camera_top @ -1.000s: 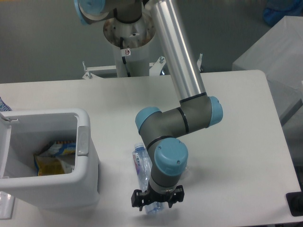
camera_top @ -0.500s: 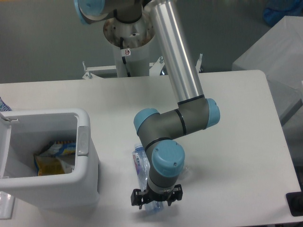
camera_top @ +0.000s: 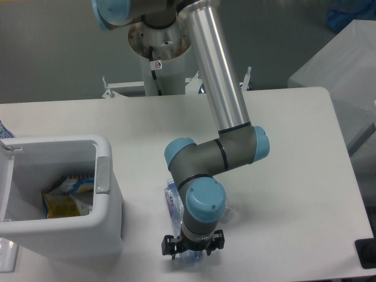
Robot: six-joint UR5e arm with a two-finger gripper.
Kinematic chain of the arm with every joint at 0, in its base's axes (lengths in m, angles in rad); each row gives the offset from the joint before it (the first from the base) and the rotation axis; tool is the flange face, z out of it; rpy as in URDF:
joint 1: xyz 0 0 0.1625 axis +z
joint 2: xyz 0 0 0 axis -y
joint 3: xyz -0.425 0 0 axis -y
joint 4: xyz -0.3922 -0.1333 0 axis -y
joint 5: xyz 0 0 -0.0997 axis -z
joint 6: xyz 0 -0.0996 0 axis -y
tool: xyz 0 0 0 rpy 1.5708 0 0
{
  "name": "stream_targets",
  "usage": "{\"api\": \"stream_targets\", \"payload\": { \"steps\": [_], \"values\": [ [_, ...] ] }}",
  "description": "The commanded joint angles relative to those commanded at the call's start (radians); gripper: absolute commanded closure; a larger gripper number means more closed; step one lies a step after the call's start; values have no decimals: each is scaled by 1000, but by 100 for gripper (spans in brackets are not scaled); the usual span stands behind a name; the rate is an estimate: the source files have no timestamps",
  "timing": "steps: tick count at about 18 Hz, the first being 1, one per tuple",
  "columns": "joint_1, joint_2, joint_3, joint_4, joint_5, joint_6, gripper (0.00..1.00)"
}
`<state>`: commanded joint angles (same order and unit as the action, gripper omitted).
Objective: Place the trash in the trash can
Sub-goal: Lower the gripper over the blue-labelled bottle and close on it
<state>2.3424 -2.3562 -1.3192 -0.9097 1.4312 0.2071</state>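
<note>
Clear crushed plastic is what your end effector (camera_top: 193, 249) sits over: the blue-label bottle (camera_top: 174, 205) lies on the desk (camera_top: 294, 176), running from under the black fingers away toward the arm's base. You can tell the fingers are spread, not pinching it, since they show on either side of the wrist (camera_top: 202, 202). Well to one side of the end effector stands the white trash can (camera_top: 108, 229), with yellow wrappers (camera_top: 61, 202) inside.
</note>
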Motion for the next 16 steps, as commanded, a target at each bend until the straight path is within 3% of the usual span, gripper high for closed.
{"api": "stream_targets", "payload": {
  "steps": [4, 16],
  "values": [
    [-2, 0, -2, 3, 15, 2, 25],
    [-3, 8, -12, 2, 20, 5, 36]
  ]
}}
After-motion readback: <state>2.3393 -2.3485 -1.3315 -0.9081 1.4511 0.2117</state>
